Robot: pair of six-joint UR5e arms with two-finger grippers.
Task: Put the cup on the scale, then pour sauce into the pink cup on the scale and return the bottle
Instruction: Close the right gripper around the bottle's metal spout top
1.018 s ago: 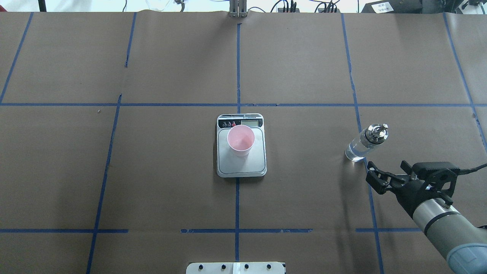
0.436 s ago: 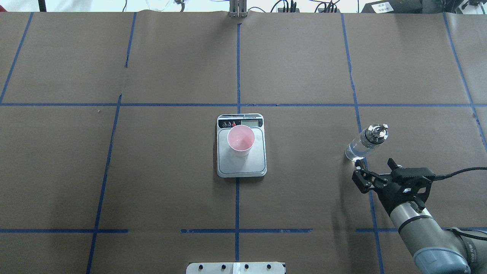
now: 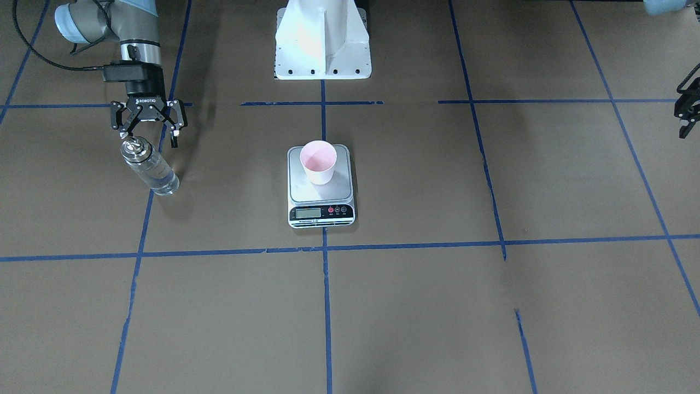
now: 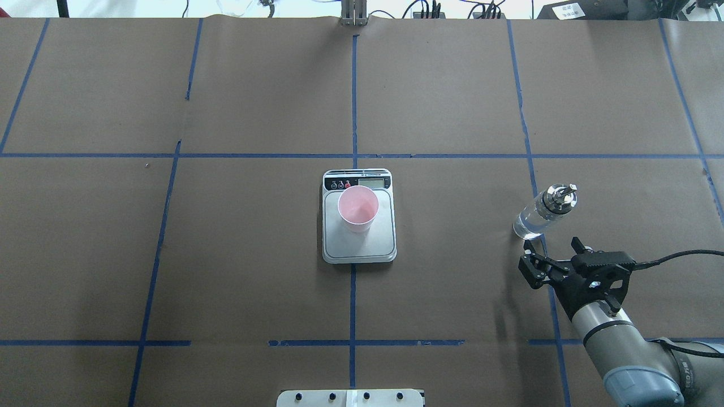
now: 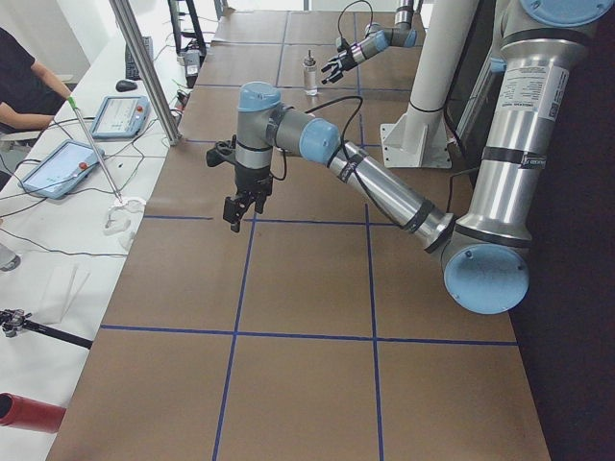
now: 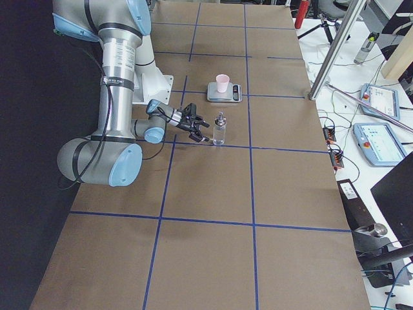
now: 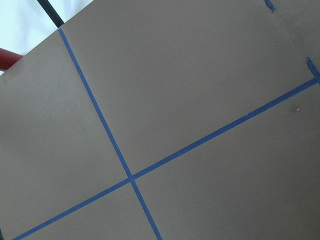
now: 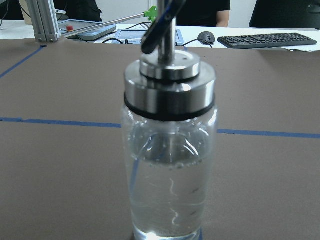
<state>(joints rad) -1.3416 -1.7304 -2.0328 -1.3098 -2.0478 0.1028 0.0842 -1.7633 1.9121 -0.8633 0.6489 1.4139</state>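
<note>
— Cup (image 4: 357, 208)?
— Upright on the scale (image 4: 380, 244), toward the display end. Bare steel showing on the robot's side and along both flanks, well inside the platform's edges.
— And the scale?
— Mid-desk (image 4: 226, 254), astride the centre blue tape line, display turned away from the robot.
— Bottle (image 4: 543, 212)?
— Upright, off to the robot's right, base on a blue tape line. Well apart from the scale, with a wide stretch of brown desk between. Clear sauce (image 8: 170, 195) inside, more than half full as seen from the right wrist.
— Right end effector (image 4: 551, 244)?
— Fingers spread wide, held low, just on the robot's side of the bottle and aimed at it. Close, but apart from the glass.
— Left end effector (image 5: 242, 211)?
— Raised over the desk toward its left end, far from scale and bottle. Cut by the frame edge in the front view and clear from the side, fingers spread wide.
</note>
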